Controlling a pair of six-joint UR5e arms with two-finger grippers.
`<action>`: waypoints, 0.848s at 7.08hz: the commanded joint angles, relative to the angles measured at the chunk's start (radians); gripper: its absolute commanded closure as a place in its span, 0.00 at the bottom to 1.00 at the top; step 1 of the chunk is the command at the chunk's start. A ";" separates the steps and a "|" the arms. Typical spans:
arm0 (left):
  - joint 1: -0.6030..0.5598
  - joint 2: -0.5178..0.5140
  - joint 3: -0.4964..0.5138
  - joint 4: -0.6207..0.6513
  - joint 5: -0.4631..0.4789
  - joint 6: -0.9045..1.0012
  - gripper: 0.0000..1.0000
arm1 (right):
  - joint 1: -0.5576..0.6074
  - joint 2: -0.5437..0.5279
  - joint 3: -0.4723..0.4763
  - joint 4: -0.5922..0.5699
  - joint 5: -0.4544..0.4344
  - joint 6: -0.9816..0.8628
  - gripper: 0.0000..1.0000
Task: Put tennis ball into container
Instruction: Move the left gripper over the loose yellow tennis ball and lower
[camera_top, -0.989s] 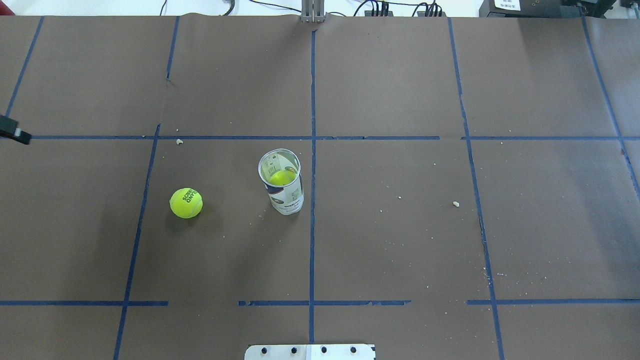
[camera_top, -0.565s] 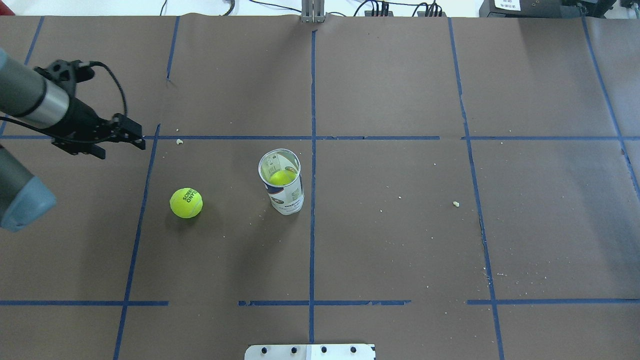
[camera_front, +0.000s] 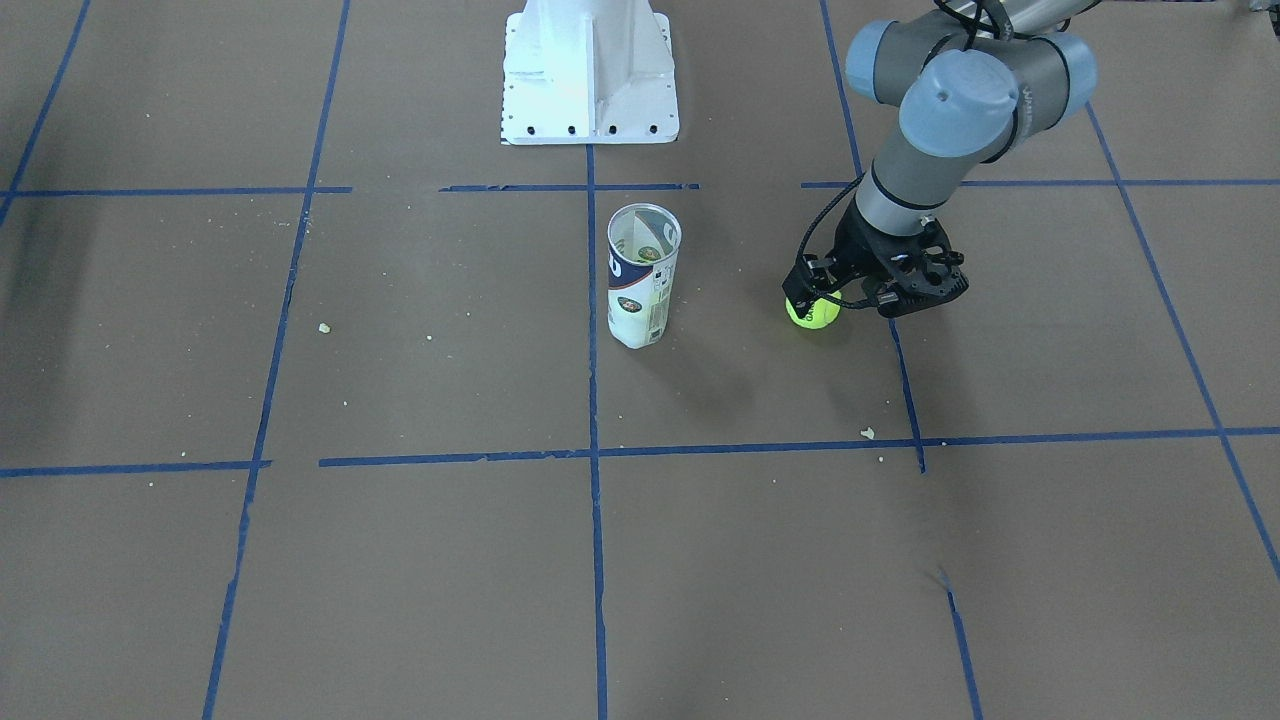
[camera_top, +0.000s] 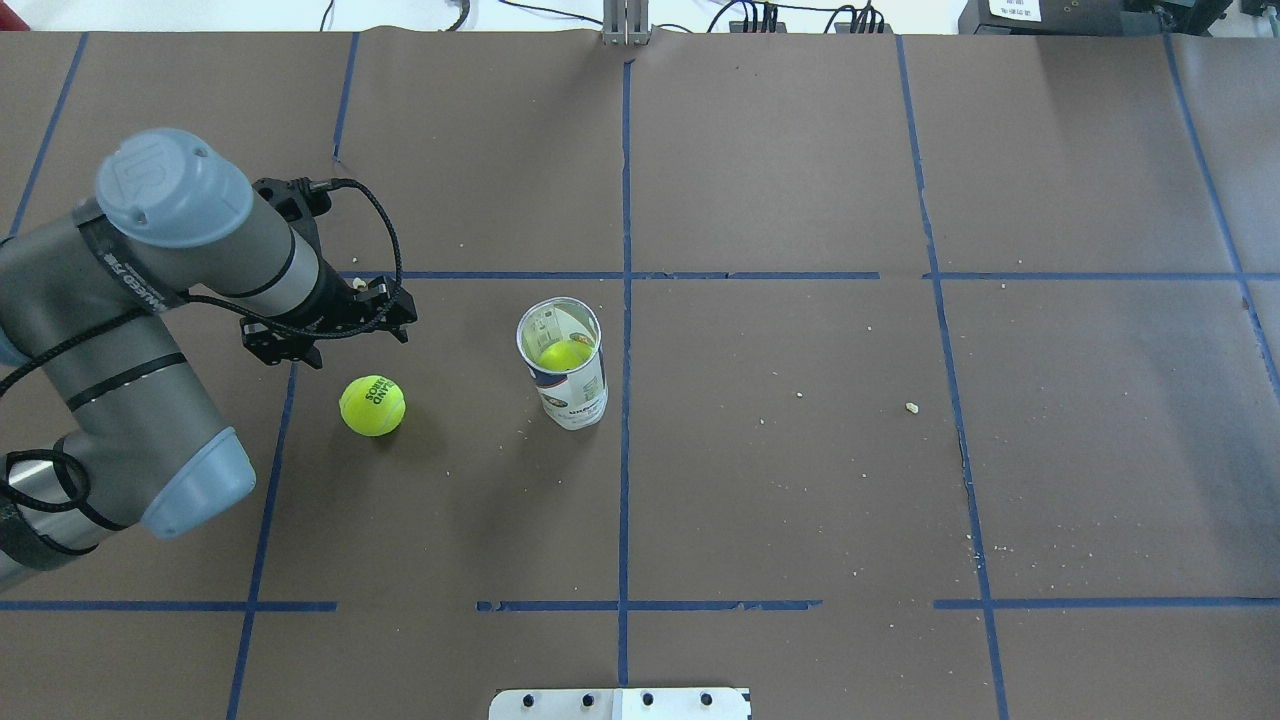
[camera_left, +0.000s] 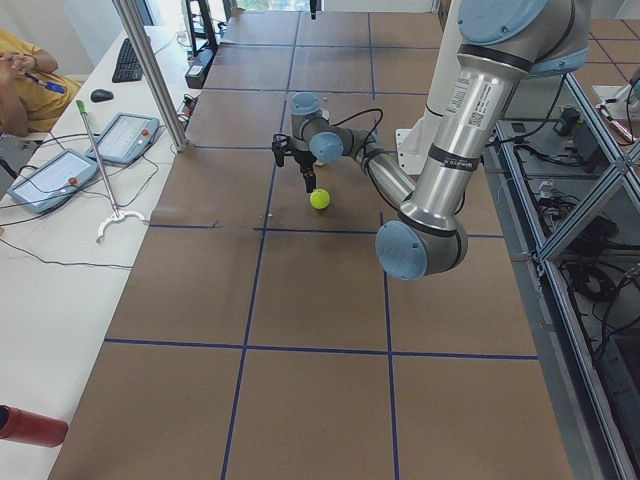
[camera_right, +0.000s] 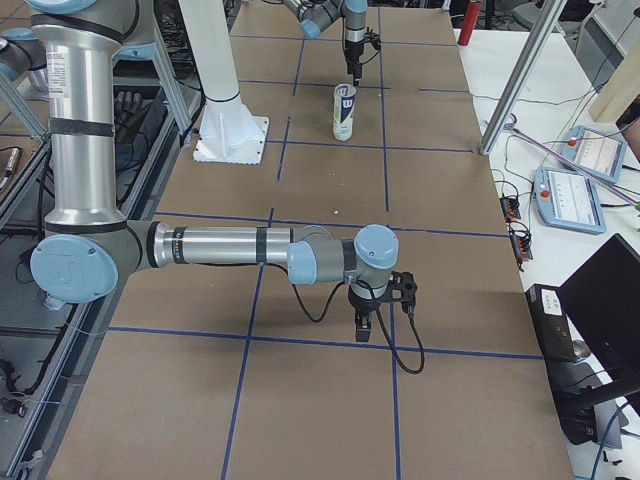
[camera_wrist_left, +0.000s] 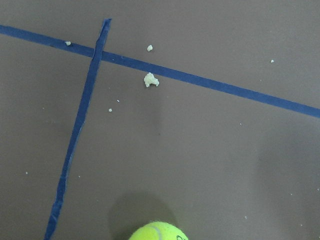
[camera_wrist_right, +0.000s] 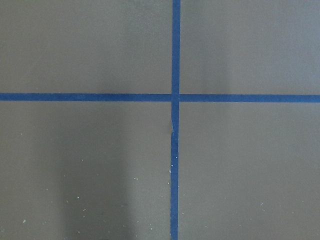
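Note:
The tennis ball (camera_top: 372, 405), neon yellow-green with dark lettering, lies on the brown table left of the container (camera_top: 570, 385). That container is a clear upright tube with a white and navy label, and a second yellow ball (camera_top: 563, 354) sits inside it. My left gripper (camera_top: 335, 335) hangs open just past the ball, above the table and not touching it. In the front view the left gripper (camera_front: 872, 300) partly covers the ball (camera_front: 815, 316). The left wrist view catches only the ball's top (camera_wrist_left: 159, 232) at its bottom edge. My right gripper (camera_right: 380, 312) is far off near the table's right end; I cannot tell whether it is open or closed.
The white pedestal base (camera_front: 590, 80) stands at the robot's side of the table, behind the container (camera_front: 642, 277). Blue tape lines cross the brown paper, and small crumbs (camera_top: 912, 407) are scattered on it. A side bench with tablets (camera_left: 55, 178) runs along the far edge.
My left arm has swung in from the view's left edge and now hangs close beside the ball. The ball and the tube have not moved.

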 joint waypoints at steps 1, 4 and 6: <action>0.081 0.002 -0.005 0.002 0.117 -0.049 0.00 | 0.000 0.000 0.000 0.000 0.000 0.000 0.00; 0.092 0.067 -0.019 -0.088 0.127 -0.049 0.00 | 0.000 0.000 0.000 0.000 0.000 0.000 0.00; 0.112 0.071 -0.001 -0.095 0.124 -0.045 0.00 | 0.000 0.000 0.000 0.000 0.000 0.000 0.00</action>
